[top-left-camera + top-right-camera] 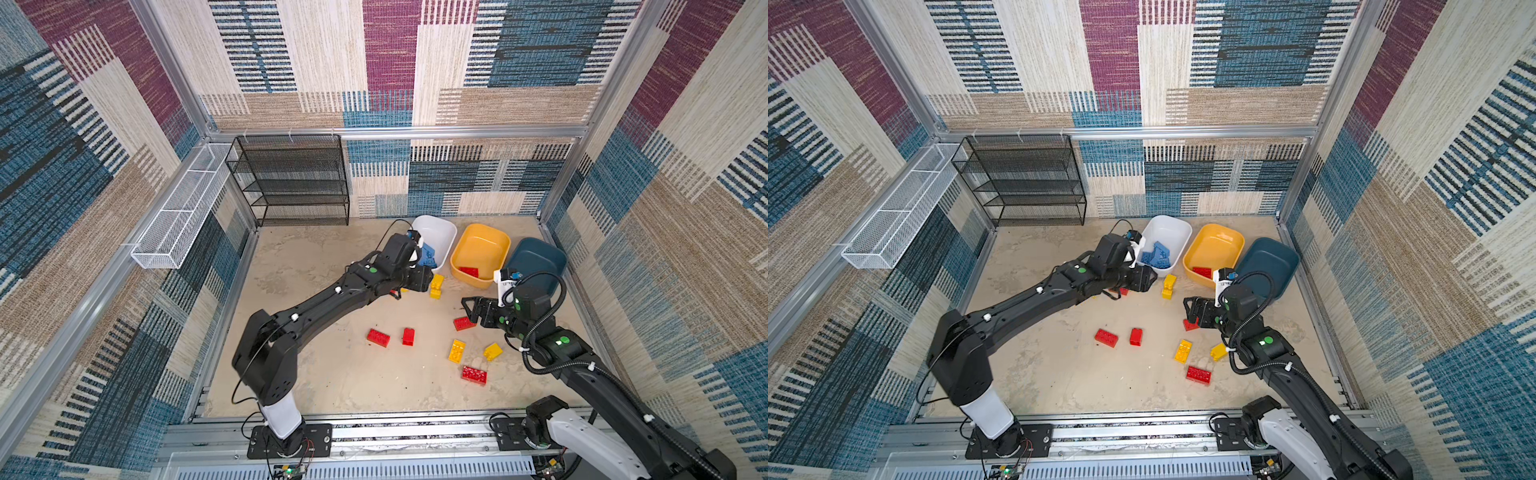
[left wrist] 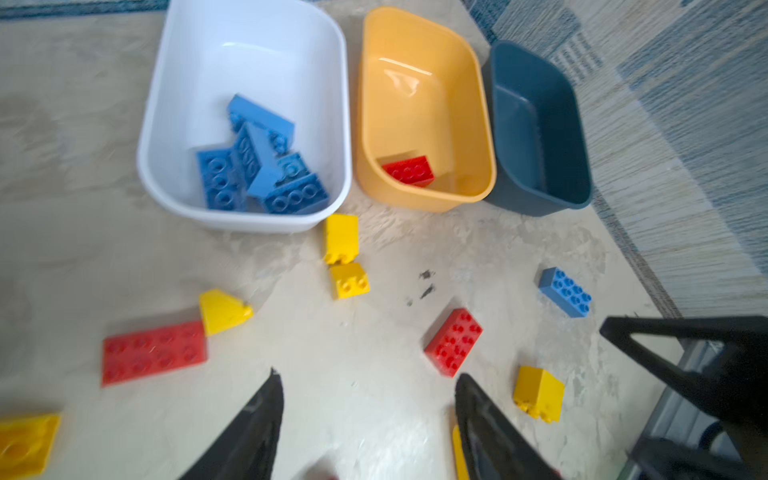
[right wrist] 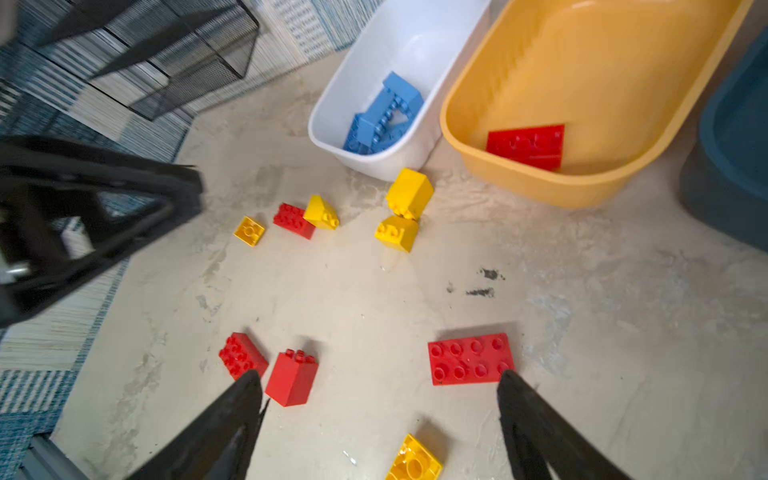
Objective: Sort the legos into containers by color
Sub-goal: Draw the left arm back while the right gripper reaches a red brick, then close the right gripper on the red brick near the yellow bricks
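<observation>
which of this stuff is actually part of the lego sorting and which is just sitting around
Part of the job: white tub, yellow-orange tub, teal tub, blue bricks in the white one, red brick in the yellow-orange one, loose red bricks, loose yellow bricks, one loose blue brick.

Just lying about: black mesh rack, white wire basket.

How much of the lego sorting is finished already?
Early days. Several blue bricks lie in the white tub, one red brick in the yellow-orange tub; the teal tub looks empty. Nothing is in hand: the left gripper and right gripper are both open and empty. Left on the floor: one blue brick, several red bricks and yellow bricks.
</observation>
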You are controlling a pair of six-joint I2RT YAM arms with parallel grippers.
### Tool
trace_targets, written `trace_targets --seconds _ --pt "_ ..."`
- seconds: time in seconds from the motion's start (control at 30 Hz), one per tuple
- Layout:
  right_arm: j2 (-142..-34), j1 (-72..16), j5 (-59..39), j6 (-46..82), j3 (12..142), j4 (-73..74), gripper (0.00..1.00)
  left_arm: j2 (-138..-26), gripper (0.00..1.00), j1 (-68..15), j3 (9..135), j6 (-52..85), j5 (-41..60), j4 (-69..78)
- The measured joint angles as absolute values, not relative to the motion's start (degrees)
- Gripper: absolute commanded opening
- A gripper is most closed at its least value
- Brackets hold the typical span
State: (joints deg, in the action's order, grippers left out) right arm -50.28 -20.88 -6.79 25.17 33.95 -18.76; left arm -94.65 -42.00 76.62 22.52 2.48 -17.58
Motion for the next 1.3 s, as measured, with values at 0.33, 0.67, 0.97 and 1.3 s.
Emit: trace_targets --seconds 0.33,0.67,0.97,1.3 --pt "-65.1 -20.9 -3.4 25.3 28.0 -9.7 0.90 -73.9 0.66 -42.1 49.7 28.7 1.4 -12.3" --pt "-74.6 -20.9 -3.0 23.8 27.9 -3.8 0.88 -59.3 0.68 -42.1 39.0 31.1 -2.9 -15.0" --pt "-79.6 -23.1 -2.0 22.5 30.6 -2.9 0.82 -58.7 0.68 -42.1 40.5 29.9 -7.2 -18.7" --pt "-84.3 -29.5 4.4 22.5 34.5 -4.2 0.81 -58.3 0.67 -42.0 40.4 29.8 -7.6 -19.4"
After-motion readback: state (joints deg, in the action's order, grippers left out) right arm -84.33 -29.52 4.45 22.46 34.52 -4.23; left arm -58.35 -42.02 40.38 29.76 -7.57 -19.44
